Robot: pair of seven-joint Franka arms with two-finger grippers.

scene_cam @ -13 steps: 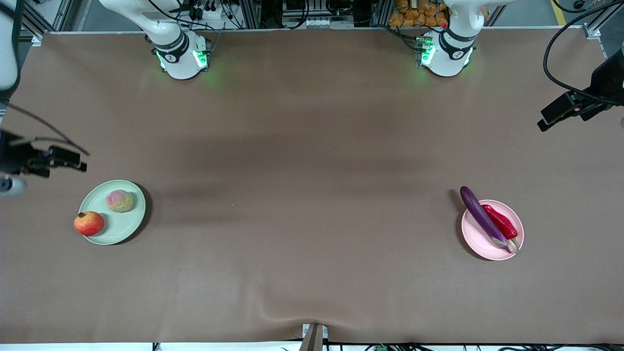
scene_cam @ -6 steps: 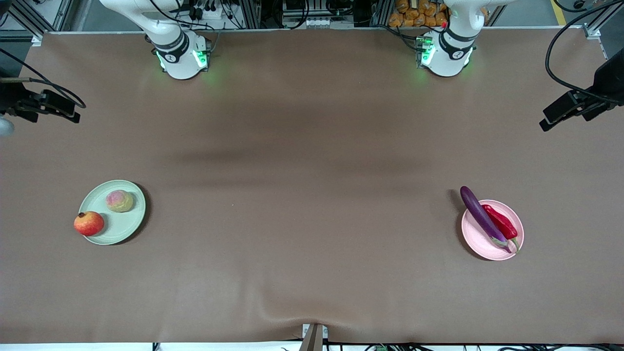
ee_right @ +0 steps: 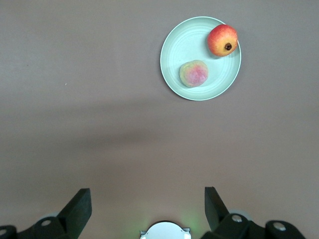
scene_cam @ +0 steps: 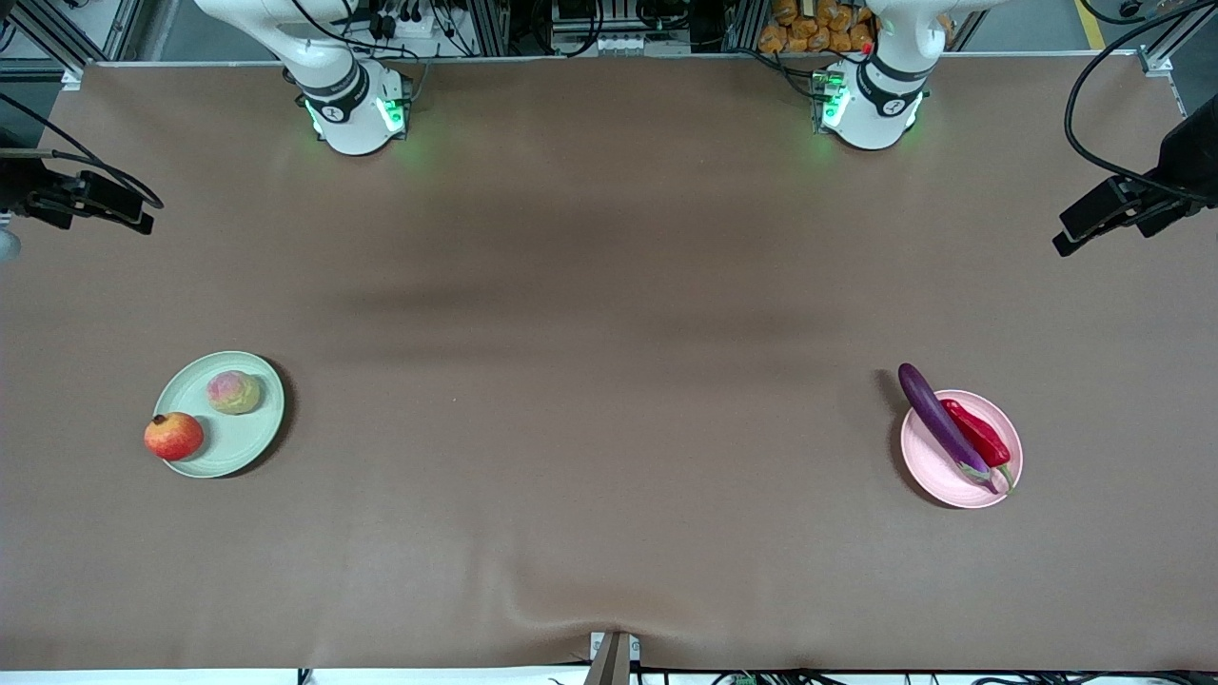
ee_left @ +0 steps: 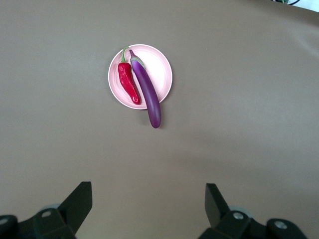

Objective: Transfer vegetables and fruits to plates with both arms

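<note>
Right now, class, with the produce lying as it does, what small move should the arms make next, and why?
Probably none beyond staying parked. The eggplant and chili lie on the pink plate, the peach and red fruit on the green plate; left gripper and right gripper are open, empty, raised.

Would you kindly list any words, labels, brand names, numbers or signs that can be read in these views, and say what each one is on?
No text can be read with certainty.
Right arm's base: a small round mark on the black band, too small to read.
Left arm's base: the same kind of mark, too small to read.
Green plate, pink plate and the produce: no writing.
</note>
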